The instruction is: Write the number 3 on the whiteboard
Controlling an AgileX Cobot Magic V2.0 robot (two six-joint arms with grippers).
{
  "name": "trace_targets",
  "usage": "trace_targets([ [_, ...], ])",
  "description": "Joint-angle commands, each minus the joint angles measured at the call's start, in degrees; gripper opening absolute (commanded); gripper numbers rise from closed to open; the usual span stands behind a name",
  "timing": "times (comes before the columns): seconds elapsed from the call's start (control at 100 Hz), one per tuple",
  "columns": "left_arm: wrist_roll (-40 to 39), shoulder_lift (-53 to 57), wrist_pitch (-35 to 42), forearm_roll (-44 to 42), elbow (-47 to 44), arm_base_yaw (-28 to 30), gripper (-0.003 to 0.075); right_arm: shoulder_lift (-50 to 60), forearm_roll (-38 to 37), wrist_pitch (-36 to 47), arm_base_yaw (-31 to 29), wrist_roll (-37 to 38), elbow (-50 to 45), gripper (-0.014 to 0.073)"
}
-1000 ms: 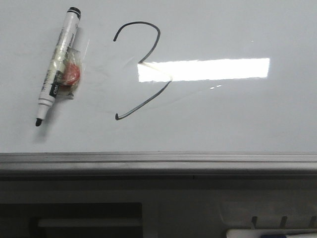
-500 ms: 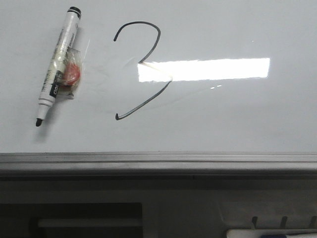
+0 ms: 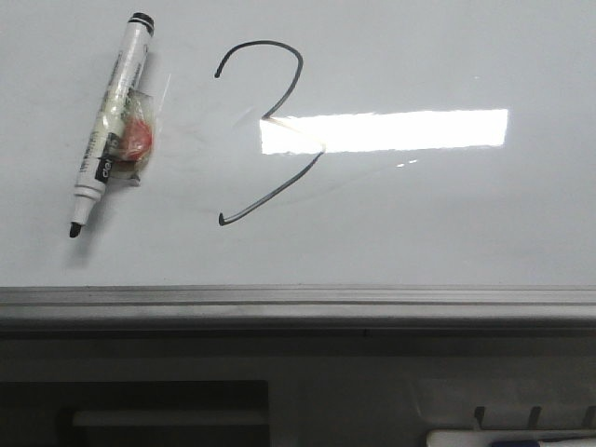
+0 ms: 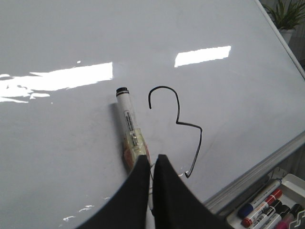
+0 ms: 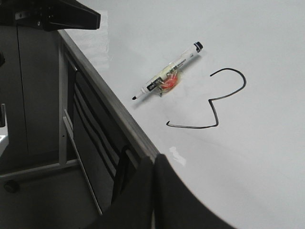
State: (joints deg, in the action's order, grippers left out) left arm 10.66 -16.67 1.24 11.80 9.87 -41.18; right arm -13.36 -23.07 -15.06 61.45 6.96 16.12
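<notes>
The number 3 [image 3: 265,42] is drawn in thin black line on the whiteboard [image 3: 447,214], left of a bright light reflection. A black-and-white marker [image 3: 110,121] with a red patch taped to it lies uncapped on the board, left of the 3, tip toward the board's near edge. In the left wrist view my left gripper [image 4: 153,159] is shut and empty, just above the marker's [image 4: 128,117] tip end, beside the tail of the 3 [image 4: 164,87]. My right gripper [image 5: 156,158] is shut and empty over the board's frame edge, apart from the 3 [image 5: 190,127] and the marker [image 5: 169,71].
The board's grey metal frame [image 3: 298,298] runs along the near edge. A tray with several spare markers [image 4: 267,210] sits below the board's corner. A green plant [image 4: 288,14] stands beyond the board. Dark cabinet panels [image 5: 86,129] lie below the frame.
</notes>
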Motion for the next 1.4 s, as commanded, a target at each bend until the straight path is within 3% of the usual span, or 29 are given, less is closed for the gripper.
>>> trace_targets([
  [0.0,-0.1,-0.2,4.4,-0.3,0.8,1.3,-0.002,-0.4,-1.0,3.6,0.0,-0.1,1.4,-0.0061],
  [0.23,-0.1,2.8,2.8,-4.4,-1.3,10.6,-0.002,-0.4,-1.0,3.6,0.0,-0.1,1.4,-0.0061],
  [0.49,-0.7,10.4,1.2,-6.4,-5.8,26.0,-0.002,-0.4,-1.0,3.6,0.0,-0.1,1.4,-0.0061],
  [0.68,-5.1,16.4,-0.8,-6.8,-10.6,35.0,-0.002,-0.4,-1.0,3.6,0.0,-0.1,1.4,-0.0061],
  [0.94,-5.1,18.4,-17.2,-9.0,-10.5,39.0,-0.002,-0.4,-1.0,3.6,0.0,-0.1,1.4,-0.0061],
  [1.39,-5.1,18.4,-17.0,-9.0,-10.5,39.0,-0.0021,-0.4,-1.0,3.6,0.0,-0.1,1.4,-0.0061],
])
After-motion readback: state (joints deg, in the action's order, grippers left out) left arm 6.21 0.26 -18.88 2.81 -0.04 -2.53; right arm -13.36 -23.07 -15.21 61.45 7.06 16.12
